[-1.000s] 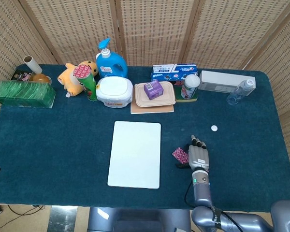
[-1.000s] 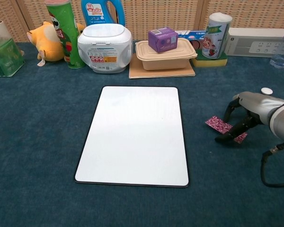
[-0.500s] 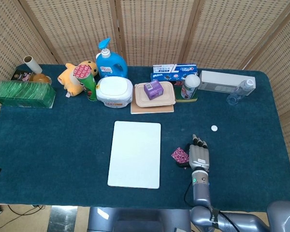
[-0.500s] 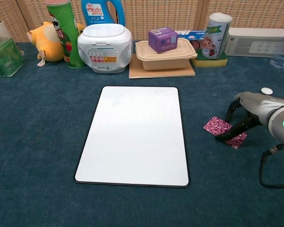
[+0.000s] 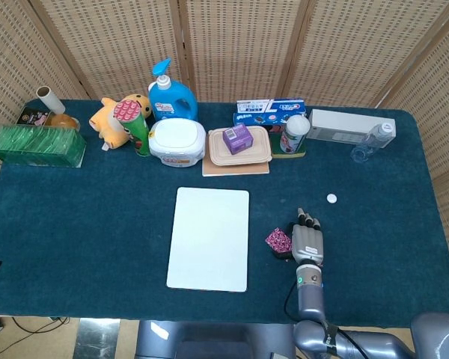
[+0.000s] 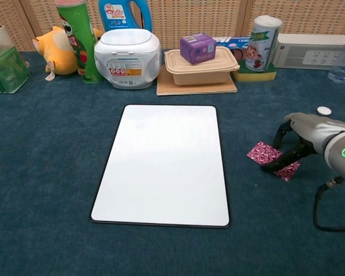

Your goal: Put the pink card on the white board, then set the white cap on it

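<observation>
The pink patterned card (image 5: pixel 278 239) (image 6: pixel 262 153) lies on the blue cloth just right of the white board (image 5: pixel 209 238) (image 6: pixel 164 164). My right hand (image 5: pixel 307 241) (image 6: pixel 310 135) arches over the card's right half and pinches it, with a dark finger laid across it and its left edge slightly raised. The small white cap (image 5: pixel 331 198) (image 6: pixel 324 110) sits on the cloth beyond the hand, apart from it. The board is flat and bare. Only a dark fingertip of my left hand shows, at the head view's left edge.
Along the far edge stand a green can (image 5: pixel 138 123), a plush toy (image 5: pixel 112 118), a white tub (image 6: pixel 126 50), a beige food box with a purple carton (image 6: pixel 198 47), a snack canister (image 6: pixel 263 41), a white power strip (image 6: pixel 313 50) and a bottle (image 5: pixel 373 140).
The card has shifted slightly left and its left edge has come up a little under the right hand's fingers. In the last half second almost nothing moved.
</observation>
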Motion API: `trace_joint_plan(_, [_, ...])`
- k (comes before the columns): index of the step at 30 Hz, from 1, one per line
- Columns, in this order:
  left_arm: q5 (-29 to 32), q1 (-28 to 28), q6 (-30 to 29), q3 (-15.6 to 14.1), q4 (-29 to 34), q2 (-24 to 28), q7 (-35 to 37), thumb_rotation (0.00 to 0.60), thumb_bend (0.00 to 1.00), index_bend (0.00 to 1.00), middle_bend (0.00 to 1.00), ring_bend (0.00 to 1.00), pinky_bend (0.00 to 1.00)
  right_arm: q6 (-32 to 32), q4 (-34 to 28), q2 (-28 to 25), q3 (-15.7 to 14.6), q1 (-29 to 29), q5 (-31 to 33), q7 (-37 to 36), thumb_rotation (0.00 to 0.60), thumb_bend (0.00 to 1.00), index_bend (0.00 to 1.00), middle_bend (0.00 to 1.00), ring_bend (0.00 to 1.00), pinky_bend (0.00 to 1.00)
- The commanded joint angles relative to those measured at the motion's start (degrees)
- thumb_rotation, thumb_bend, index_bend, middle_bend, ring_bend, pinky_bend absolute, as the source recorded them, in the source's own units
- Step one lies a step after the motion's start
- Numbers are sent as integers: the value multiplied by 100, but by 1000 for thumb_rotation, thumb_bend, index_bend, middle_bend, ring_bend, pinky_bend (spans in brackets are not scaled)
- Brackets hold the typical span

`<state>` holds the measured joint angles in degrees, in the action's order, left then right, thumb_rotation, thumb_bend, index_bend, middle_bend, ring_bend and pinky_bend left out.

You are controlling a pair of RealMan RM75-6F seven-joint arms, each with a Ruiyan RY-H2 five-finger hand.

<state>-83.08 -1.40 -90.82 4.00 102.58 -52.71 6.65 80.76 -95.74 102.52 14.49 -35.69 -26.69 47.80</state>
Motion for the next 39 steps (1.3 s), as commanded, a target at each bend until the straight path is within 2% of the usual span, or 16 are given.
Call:
trace_joint_plan(1, [-2, 2, 2, 0, 2, 1, 0, 600, 100, 0, 0, 0, 0, 8, 21, 12, 1, -3, -1, 25, 422, 233, 380, 0, 0, 0])
trace_joint_plan(3, [2, 4, 4, 2, 2, -1, -7, 600, 99, 0, 0, 0, 0, 17, 43, 23, 0, -8, 6, 60, 434, 246, 394, 0, 0, 0])
trace_joint_plan(10, [1, 9, 10, 1, 8, -7, -31, 600, 101, 0, 0, 0, 0, 74, 138, 71, -35, -13, -16, 171, 567, 272, 437, 0, 0, 0])
trace_joint_plan(13, [3, 9, 10, 1, 10, -9, -38, 600, 100, 0, 0, 0, 0, 122, 171, 96, -57, -12, -76, 200, 600, 286, 442, 0, 0, 0])
trace_joint_plan(25, [-3, 12, 14, 0, 11, -5, -26, 600, 100, 0, 0, 0, 0, 256, -91, -6, -36, 46, -336, 217, 600, 292, 444, 0, 0, 0])
trace_joint_plan(33, [8, 14, 20, 4, 13, 0, -14, 600, 100, 0, 0, 0, 0, 266, -360, -69, 87, -75, -390, 412, 600, 291, 444, 0, 0, 0])
trace_joint_plan(36, [-7, 9, 7, 0, 15, 0, -13, 600, 100, 0, 0, 0, 0, 267, -499, -54, 247, -256, -309, 664, 600, 291, 444, 0, 0, 0])
trace_joint_plan(39, [-7, -2, -9, 2, 5, 7, 31, 600, 100, 0, 0, 0, 0, 312, -706, 76, 597, -637, -183, 1068, 600, 291, 444, 0, 0, 0])
